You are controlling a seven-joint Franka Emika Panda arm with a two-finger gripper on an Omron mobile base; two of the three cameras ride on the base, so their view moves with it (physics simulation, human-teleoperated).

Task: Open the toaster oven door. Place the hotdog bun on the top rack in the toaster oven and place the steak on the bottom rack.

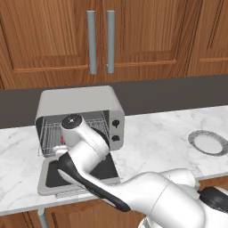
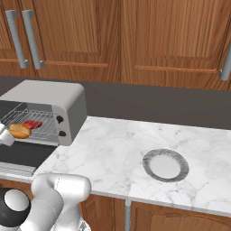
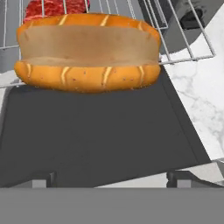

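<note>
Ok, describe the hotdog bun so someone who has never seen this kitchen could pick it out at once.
Find the light grey toaster oven at the counter's left end, its door folded down flat. At the front of the wire rack in its open mouth lies the hotdog bun. It is long, orange-brown and split along its side, unlike the flat red steak behind it.

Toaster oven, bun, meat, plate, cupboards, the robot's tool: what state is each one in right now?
toaster oven door: folded down flat, fully open.
hotdog bun: at the front edge of a wire rack, over the open door.
steak: inside the oven, behind the bun.
plate: bare, on the counter.
cupboard doors: closed.
tool: open, fingertips apart, holding nothing.
</note>
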